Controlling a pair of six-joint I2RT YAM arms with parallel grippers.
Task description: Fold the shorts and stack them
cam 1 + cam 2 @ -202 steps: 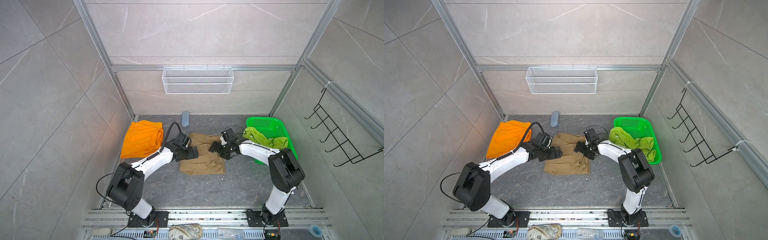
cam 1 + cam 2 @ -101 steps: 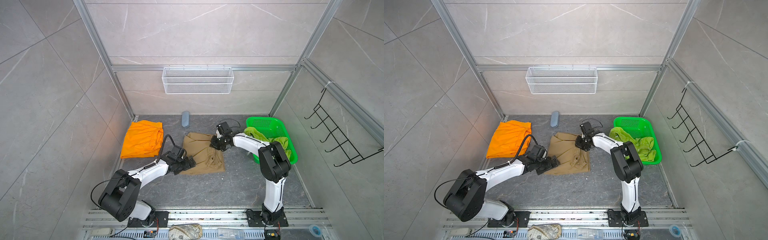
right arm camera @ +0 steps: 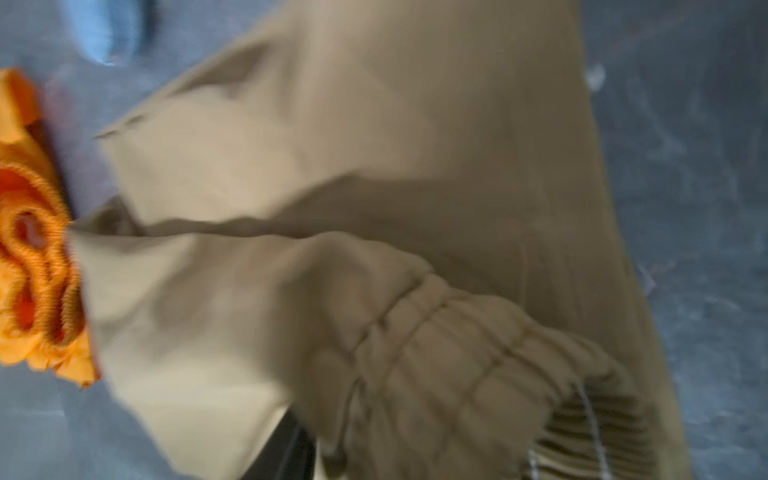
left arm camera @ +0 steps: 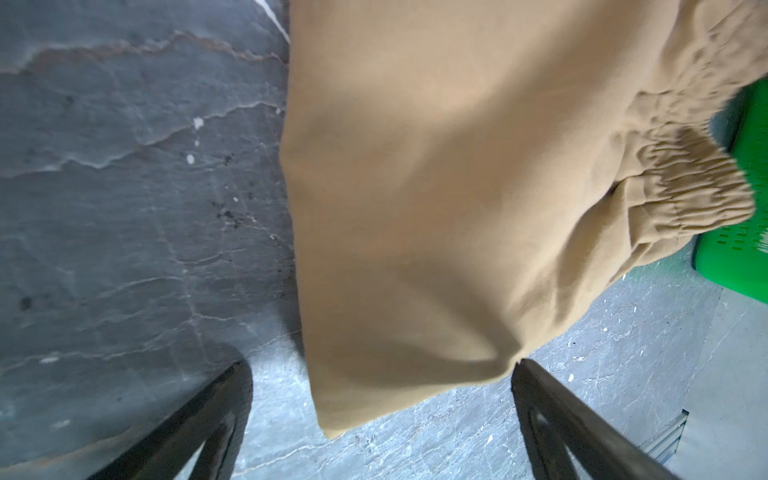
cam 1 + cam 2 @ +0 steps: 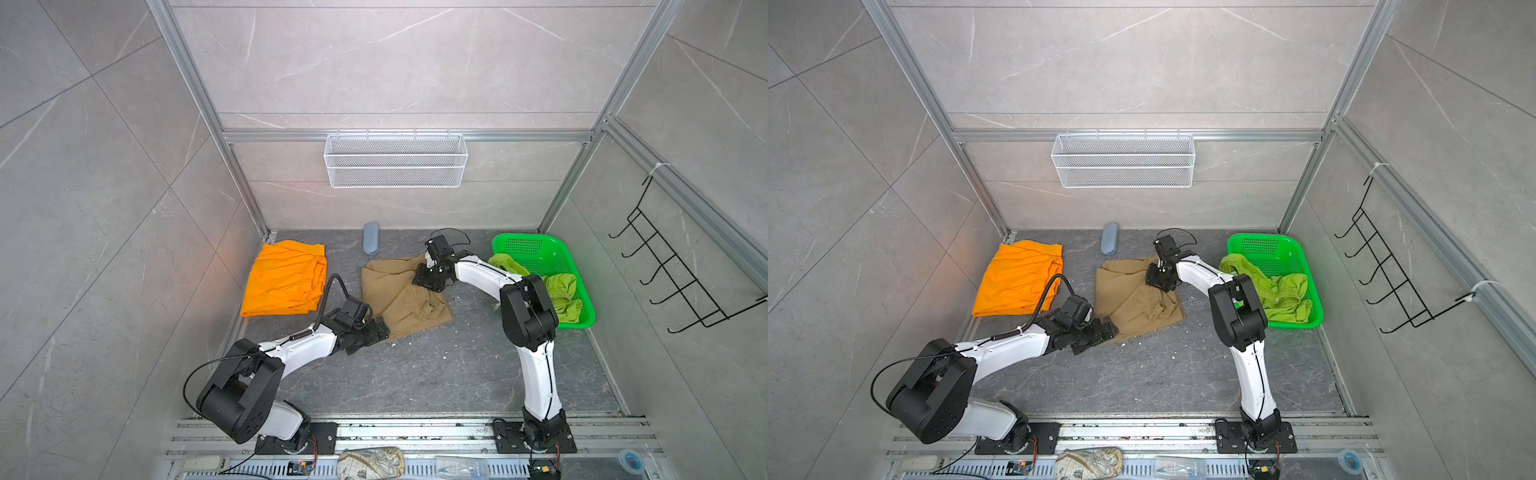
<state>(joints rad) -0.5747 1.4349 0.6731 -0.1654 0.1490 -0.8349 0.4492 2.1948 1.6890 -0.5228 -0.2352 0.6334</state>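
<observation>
Shorts in three colours are spread over a dark, stone-patterned tabletop (image 5: 415, 374). In the middle lie the khaki shorts (image 5: 401, 297), opened out but rumpled, with the gathered elastic waistband bunched toward their right side. Well apart to the left, the orange shorts (image 5: 286, 282) lie flat. At the right, the lime green shorts (image 5: 559, 291) are heaped inside a bright green perforated basket (image 5: 525, 237), one end draped over its rim; nothing else shows in it. On the back wall, a white wire basket (image 5: 395, 166) looks empty.

The left gripper (image 5: 383, 328) has its jaws spread wide on either side of the khaki pair's near hem corner and holds nothing. The right gripper (image 5: 430, 279) sits on the far right edge, near the waistband. Its own view is blurred, so I cannot tell whether it has pinched the cloth.

The fabric looks light, limp and easily creased, so it will likely sag and slide. Hem corners and the thicker waistband seem the surest places to grip.
</observation>
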